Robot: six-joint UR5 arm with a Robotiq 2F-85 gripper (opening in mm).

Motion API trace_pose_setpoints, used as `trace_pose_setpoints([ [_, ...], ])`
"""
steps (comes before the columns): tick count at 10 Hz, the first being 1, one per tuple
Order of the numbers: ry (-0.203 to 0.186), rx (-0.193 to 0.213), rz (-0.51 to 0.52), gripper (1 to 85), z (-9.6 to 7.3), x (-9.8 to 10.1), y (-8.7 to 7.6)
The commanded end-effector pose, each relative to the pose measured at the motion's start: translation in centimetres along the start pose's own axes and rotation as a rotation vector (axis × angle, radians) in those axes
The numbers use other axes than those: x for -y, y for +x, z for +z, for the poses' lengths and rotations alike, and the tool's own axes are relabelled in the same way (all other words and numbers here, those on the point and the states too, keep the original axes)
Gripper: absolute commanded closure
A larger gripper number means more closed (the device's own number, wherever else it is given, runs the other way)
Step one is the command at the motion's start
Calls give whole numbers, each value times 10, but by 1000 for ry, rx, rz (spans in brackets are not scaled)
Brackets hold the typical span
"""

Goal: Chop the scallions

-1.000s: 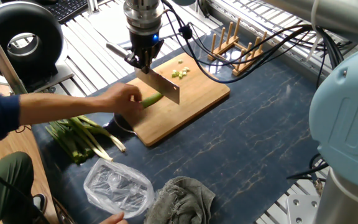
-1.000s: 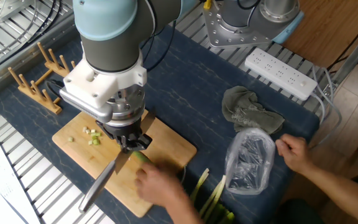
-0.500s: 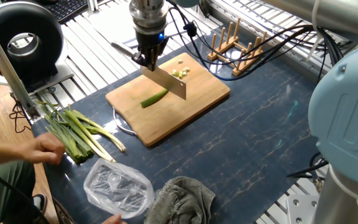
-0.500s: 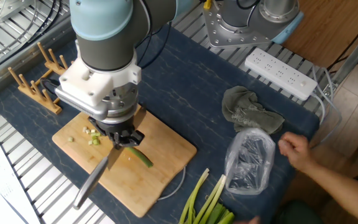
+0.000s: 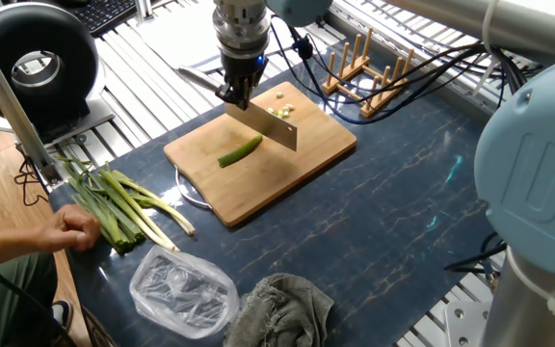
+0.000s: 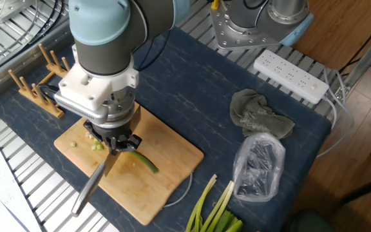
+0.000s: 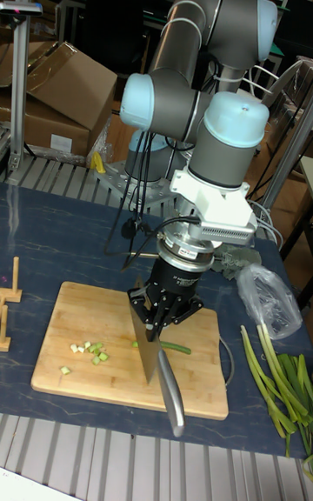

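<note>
My gripper (image 5: pixel 239 92) (image 6: pixel 118 140) (image 7: pixel 165 311) is shut on a knife, whose blade (image 5: pixel 274 126) (image 7: pixel 147 346) hangs edge-down over the wooden cutting board (image 5: pixel 287 173) (image 6: pixel 166 187) (image 7: pixel 78 310). A short green scallion piece (image 5: pixel 240 150) (image 6: pixel 144 162) (image 7: pixel 177 348) lies on the board with its end under the blade. Small chopped scallion bits (image 5: pixel 279 112) (image 6: pixel 96 144) (image 7: pixel 91 351) lie at the board's other end. A bundle of whole scallions (image 5: pixel 116 202) (image 6: pixel 214 207) (image 7: pixel 280 386) rests on the table off the board.
A person's hand (image 5: pixel 75 229) rests by the scallion bundle. A clear plastic bag (image 5: pixel 183 289) (image 6: pixel 259 167) and a grey cloth (image 5: pixel 282 304) (image 6: pixel 259 116) lie nearby. A wooden dish rack (image 5: pixel 364 63) (image 6: pixel 37 84) stands beyond the board, and a power strip (image 6: pixel 292 77) sits on the table.
The person's hand left the board and went back to the scallion bundle, leaving the green piece. My gripper and knife shifted along the board toward the chopped bits.
</note>
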State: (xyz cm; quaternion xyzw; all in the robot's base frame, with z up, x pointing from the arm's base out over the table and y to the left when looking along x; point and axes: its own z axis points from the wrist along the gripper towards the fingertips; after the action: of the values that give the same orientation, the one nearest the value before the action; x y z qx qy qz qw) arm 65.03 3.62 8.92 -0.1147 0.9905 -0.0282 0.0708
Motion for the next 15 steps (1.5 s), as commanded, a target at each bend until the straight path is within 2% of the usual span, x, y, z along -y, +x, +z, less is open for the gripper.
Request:
trace_pose_setpoints([
  [1, -17, 3, 6, 843, 2, -4, 3],
  [6, -28, -1, 16, 843, 1, -10, 7],
  [10, -27, 9, 11, 843, 4, -7, 8],
  [15, -29, 6, 9, 843, 2, -6, 11],
])
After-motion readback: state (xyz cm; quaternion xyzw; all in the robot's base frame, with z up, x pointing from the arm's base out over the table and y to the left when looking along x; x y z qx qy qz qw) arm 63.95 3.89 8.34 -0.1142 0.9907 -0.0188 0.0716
